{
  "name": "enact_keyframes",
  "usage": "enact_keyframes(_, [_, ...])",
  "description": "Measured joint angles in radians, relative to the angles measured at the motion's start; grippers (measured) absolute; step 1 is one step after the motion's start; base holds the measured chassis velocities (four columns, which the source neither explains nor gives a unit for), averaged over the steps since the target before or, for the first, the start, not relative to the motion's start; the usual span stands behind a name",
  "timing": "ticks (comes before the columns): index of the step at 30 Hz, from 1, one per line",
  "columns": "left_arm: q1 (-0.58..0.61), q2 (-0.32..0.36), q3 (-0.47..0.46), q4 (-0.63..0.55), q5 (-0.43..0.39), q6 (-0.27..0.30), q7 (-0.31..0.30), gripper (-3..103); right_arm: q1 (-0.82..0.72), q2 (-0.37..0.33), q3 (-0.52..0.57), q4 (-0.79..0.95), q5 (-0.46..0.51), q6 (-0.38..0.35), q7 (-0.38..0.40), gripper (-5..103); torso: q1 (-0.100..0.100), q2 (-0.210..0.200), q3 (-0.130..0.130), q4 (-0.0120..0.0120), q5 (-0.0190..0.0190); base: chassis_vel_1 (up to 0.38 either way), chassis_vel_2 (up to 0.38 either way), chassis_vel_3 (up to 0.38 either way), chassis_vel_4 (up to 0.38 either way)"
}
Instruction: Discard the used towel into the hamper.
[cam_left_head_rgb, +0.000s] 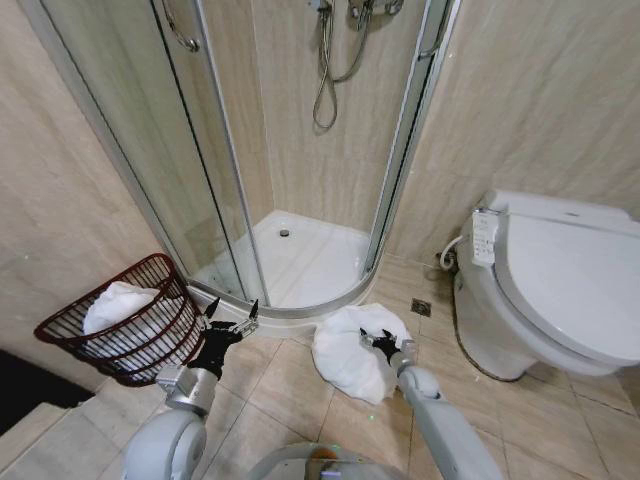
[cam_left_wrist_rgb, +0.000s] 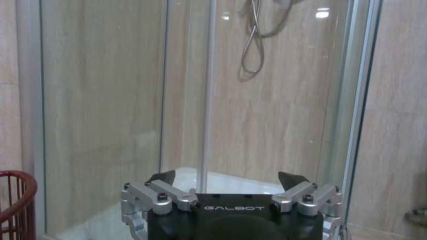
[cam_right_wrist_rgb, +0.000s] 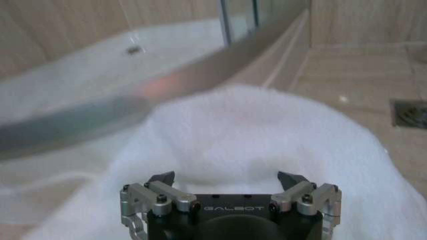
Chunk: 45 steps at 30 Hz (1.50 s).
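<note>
A white used towel (cam_left_head_rgb: 350, 350) lies crumpled on the tiled floor in front of the shower threshold. My right gripper (cam_left_head_rgb: 378, 340) hovers just over it, open, its fingertips (cam_right_wrist_rgb: 162, 178) spread above the white towel (cam_right_wrist_rgb: 267, 135). The hamper (cam_left_head_rgb: 150, 345), a dark reddish-brown wire basket, stands at the left by the shower door with a white towel (cam_left_head_rgb: 115, 305) inside; its rim (cam_left_wrist_rgb: 17, 200) shows in the left wrist view. My left gripper (cam_left_head_rgb: 232, 320) is held open beside the hamper, nothing between its fingers (cam_left_wrist_rgb: 162, 177).
A glass corner shower enclosure (cam_left_head_rgb: 290, 250) with a raised white tray stands ahead. A toilet (cam_left_head_rgb: 550, 290) sits at the right. A floor drain (cam_left_head_rgb: 421, 307) lies between the towel and the toilet. A dark step edge (cam_left_head_rgb: 30, 390) is at the lower left.
</note>
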<state>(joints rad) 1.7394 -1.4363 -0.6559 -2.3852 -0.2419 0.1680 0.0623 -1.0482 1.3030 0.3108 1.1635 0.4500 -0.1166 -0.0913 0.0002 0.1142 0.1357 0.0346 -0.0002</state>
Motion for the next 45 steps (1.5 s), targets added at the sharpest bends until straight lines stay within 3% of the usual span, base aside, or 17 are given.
enact_keyframes(6, [0.0, 0.0, 0.0, 0.0, 0.0, 0.0, 0.0, 100, 0.028, 0.027, -0.008, -0.118, -0.116, 0.022, 0.051, 100, 0.0, 0.0, 0.0, 0.0, 0.0003, 0.0, 0.0, 0.0, 0.0])
enact_keyframes(19, [0.0, 0.0, 0.0, 0.0, 0.0, 0.0, 0.0, 100, 0.06, 0.031, -0.01, -0.206, -0.072, -0.008, 0.021, 101, 0.0, 0.0, 0.0, 0.0, 0.0001, 0.0, 0.0, 0.0, 0.0])
enact_keyframes(27, [0.0, 0.0, 0.0, 0.0, 0.0, 0.0, 0.0, 100, 0.059, 0.032, -0.005, -0.197, -0.06, -0.007, -0.006, 77, 0.001, 0.0, 0.0, 0.0, 0.0001, 0.0, 0.0, 0.0, 0.0])
enact_keyframes(30, [0.0, 0.0, 0.0, 0.0, 0.0, 0.0, 0.0, 100, 0.054, 0.031, -0.006, -0.194, -0.063, 0.007, -0.006, 61, 0.001, 0.0, 0.0, 0.0, 0.0002, 0.0, 0.0, 0.0, 0.0])
enact_keyframes(32, [0.0, 0.0, 0.0, 0.0, 0.0, 0.0, 0.0, 100, 0.052, 0.031, -0.007, -0.192, -0.064, 0.01, -0.005, 61, 0.001, 0.0, 0.0, 0.0, 0.0002, 0.0, 0.0, 0.0, 0.0])
enact_keyframes(39, [0.0, 0.0, 0.0, 0.0, 0.0, 0.0, 0.0, 100, 0.034, 0.025, -0.011, -0.156, -0.069, 0.014, -0.003, 28, 0.001, 0.0, 0.0, 0.0001, 0.0002, 0.0, 0.0, 0.0, 0.0])
enact_keyframes(45, [0.0, 0.0, 0.0, 0.0, 0.0, 0.0, 0.0, 100, 0.017, 0.009, -0.01, -0.142, -0.077, 0.022, -0.014, 14, 0.001, 0.0, 0.0, 0.0002, 0.0003, 0.0, 0.0, 0.0, 0.0])
